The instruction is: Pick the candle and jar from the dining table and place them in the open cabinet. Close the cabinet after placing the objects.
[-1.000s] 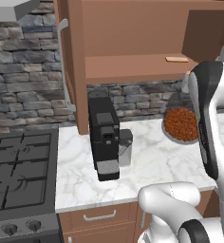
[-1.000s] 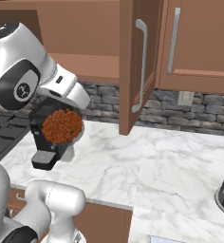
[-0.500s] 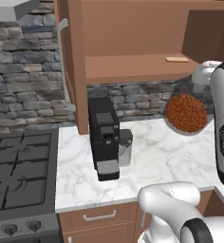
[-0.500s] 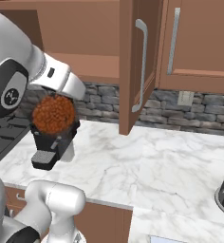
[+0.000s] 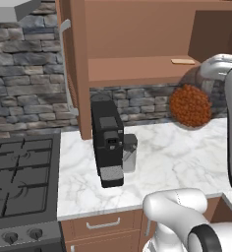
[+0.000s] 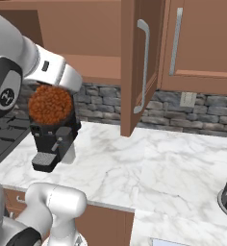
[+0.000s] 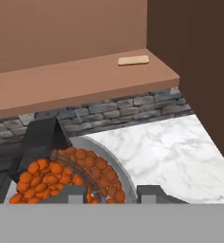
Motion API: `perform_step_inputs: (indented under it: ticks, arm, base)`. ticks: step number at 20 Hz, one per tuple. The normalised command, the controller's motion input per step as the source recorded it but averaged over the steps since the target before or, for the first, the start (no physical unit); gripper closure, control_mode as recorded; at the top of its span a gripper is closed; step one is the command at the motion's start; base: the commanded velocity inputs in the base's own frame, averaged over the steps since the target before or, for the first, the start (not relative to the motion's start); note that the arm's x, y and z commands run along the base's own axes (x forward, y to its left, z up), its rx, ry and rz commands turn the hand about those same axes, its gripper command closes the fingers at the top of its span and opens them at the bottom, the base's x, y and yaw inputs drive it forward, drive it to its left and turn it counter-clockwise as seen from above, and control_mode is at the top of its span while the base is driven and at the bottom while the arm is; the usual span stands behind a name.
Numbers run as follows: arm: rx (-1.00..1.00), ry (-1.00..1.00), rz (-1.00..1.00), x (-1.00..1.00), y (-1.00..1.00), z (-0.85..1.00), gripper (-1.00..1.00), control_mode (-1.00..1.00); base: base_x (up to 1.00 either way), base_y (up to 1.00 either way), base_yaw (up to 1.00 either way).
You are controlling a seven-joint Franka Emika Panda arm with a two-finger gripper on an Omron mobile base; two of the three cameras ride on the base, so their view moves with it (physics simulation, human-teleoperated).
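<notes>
Glass jar (image 5: 189,105) of reddish-brown granules, clenched between the 2 fingertips of the gripper (image 7: 111,193), hangs above the veined marble counter (image 5: 162,152), just below the open brown wooden cabinet (image 5: 137,64), near a boxy black coffee machine (image 5: 108,140).

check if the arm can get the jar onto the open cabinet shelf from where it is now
Probably yes. The gripper is shut on the jar, held just below and in front of the cabinet shelf. The door stands swung aside, and the shelf bears only a small flat tan piece near the back.
</notes>
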Motion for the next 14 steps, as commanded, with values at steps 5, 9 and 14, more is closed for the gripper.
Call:
perform_step_inputs:
  ticks: [5,9,14]
  arm:
    - [0.00,-0.12,0.04,0.03,0.02,0.08,1.00,-1.00]
    - [0.00,0.00,0.00,0.14,0.00,0.13,1.00,-1.00]
    - [0.00,-0.02,0.01,0.09,0.04,0.25,1.00,-1.00]
  base:
    - [0.00,0.00,0.00]
    - [0.00,0.00,0.00]
    - [0.00,0.00,0.00]
